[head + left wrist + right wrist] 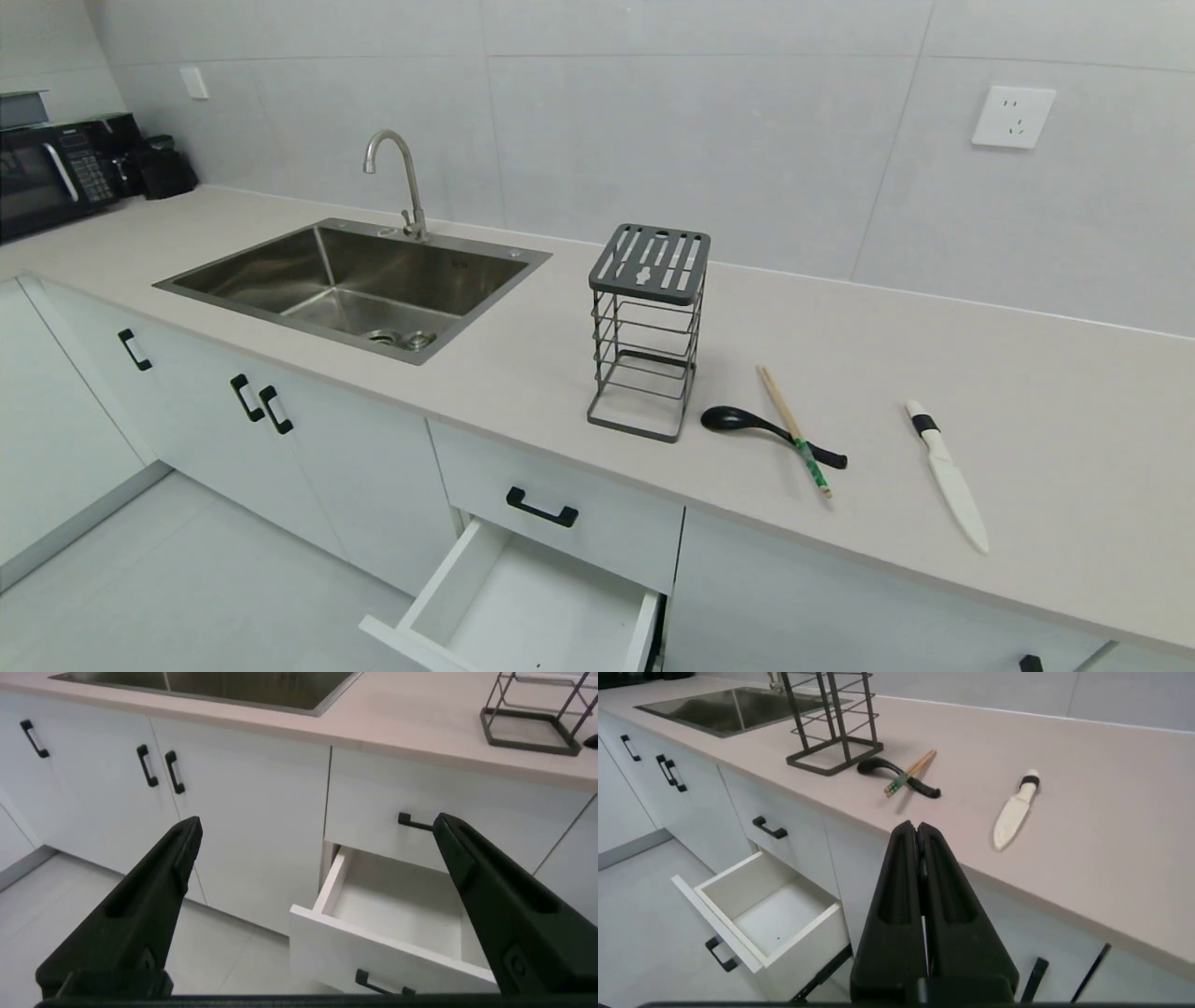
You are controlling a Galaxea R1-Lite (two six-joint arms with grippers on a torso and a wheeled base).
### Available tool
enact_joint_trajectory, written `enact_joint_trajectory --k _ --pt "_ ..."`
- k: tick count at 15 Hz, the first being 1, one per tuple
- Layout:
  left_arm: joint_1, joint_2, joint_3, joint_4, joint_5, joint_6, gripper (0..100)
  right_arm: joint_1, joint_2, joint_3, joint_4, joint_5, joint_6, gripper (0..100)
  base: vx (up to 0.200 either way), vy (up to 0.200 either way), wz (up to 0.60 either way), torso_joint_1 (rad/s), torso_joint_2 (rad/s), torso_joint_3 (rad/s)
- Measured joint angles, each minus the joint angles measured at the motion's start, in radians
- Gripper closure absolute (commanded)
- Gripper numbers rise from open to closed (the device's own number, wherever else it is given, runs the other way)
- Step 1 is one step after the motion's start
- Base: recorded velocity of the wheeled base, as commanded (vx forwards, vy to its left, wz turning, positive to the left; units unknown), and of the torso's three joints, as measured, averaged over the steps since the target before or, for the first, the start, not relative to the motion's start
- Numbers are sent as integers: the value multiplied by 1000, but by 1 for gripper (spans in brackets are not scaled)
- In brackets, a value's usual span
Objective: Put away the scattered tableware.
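A pale table (840, 327) runs along a grey tiled wall, with white cabinets beneath it. Far left of the wire rack (649, 331) sits a microwave (47, 173), then a steel sink (355, 280). Just right of the rack lies a black spoon (738, 420) with chopsticks (780, 401) crossing its handle. Farther right, well apart, a white knife (948, 476) lies near the table's front edge. Below the rack a drawer (523, 607) stands pulled out. The left gripper (318, 826) hangs spread wide before the cabinets. The right gripper (922, 831) is pressed together, low before the table's edge.
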Motion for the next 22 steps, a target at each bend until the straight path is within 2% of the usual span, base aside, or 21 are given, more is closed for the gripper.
enact_joint_trajectory --k 4,10,15,22 --pt "0 0 0 0 1 -10 0 0 0 0 0 1 -3 100 200 0 0 27 -63 -21" --pt "0 0 0 0 1 -2 0 0 0 0 0 -1 0 100 0 0 0 0 0 0" --pt "0 0 0 0 1 -1 0 0 0 0 0 2 -2 100 0 0 0 149 -300 -142" --pt "0 0 0 0 1 -1 0 0 0 1 1 5 -21 100 0 0 0 14 -25 -10"
